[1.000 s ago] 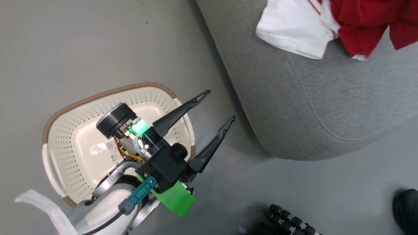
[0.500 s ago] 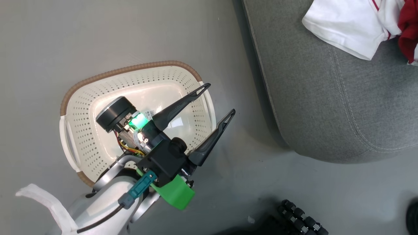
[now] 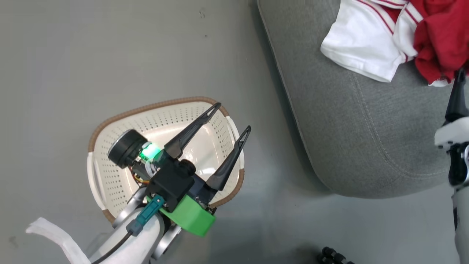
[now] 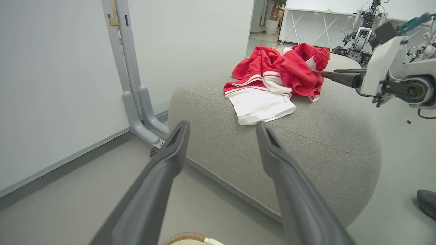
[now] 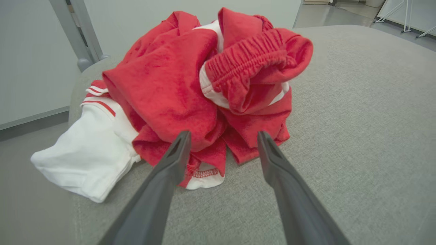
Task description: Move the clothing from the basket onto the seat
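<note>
While left gripper (image 3: 233, 116) and right gripper (image 5: 223, 134) fingers stand spread, unladen: clothing (image 5: 177, 81) heaped on seat (image 5: 340, 102); basket (image 3: 106, 165) beside seat.

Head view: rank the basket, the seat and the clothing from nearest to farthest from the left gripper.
1. Basket: lower left; the left gripper overlaps it in this view, its fingers spread open.
2. Seat: to the right, with its near edge just beyond the basket.
3. Clothing: upper right corner, lying on the seat's far part.
</note>
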Controlling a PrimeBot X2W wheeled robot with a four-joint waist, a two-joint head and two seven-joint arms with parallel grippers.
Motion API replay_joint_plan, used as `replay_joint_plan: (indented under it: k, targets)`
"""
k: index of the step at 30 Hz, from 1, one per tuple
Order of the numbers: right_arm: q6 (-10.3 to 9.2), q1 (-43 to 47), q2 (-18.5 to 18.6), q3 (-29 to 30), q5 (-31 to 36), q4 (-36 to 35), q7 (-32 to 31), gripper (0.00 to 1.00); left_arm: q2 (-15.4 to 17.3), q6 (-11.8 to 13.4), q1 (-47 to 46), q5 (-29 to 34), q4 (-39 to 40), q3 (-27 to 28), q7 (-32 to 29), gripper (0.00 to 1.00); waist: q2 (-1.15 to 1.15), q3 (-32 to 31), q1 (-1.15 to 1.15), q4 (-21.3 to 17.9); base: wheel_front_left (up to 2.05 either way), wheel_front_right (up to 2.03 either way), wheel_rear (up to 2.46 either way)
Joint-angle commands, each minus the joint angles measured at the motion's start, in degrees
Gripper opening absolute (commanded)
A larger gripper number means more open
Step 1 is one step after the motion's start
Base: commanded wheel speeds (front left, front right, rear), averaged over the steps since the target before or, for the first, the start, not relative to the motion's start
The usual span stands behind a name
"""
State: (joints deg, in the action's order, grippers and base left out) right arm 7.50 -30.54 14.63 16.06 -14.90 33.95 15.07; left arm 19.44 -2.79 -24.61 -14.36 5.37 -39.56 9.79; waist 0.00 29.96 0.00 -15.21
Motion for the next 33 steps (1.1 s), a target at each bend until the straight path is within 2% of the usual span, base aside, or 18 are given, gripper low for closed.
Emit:
replay_joint_plan:
  k: [1, 9, 15, 23, 33]
  targets:
    - [-0.03, 1.99, -0.56, 0.3, 0.42, -0.97, 0.14, 1.0, -0.22, 0.64, 1.27, -0.67, -0.42, 0.11, 0.64, 1.0, 0.0, -4.84, 0.0, 1.71, 0.0, 0.0, 0.0]
    - [-0.03, 13.0, -5.06, 0.47, 5.79, -12.24, 0.15, 1.0, -2.61, 3.76, 6.08, -3.59, -3.9, 1.81, 3.66, 1.0, 0.0, -12.85, 0.0, 6.62, 0.0, 0.0, 0.0]
    - [-0.04, 22.48, -9.71, -4.98, 11.09, -22.75, 0.15, 1.0, -3.56, 6.37, 10.82, -5.83, -6.44, 4.43, 4.93, 1.0, 0.0, -18.86, 0.0, 11.79, 0.0, 0.0, 0.0]
    - [-0.04, 28.27, -11.28, -11.39, 11.87, -29.55, -1.2, 1.0, -4.17, 9.59, 14.88, -6.8, -7.02, 9.0, 5.39, 1.0, 0.0, -22.38, 0.0, 15.21, 0.0, 0.0, 0.0]
    - [-0.04, 33.16, -11.64, -14.51, 11.45, -34.48, -4.72, 1.0, -4.67, 11.97, 21.78, -7.25, -6.87, 18.41, 5.4, 1.0, 0.0, -26.76, 0.0, 16.78, 0.0, 0.0, 0.0]
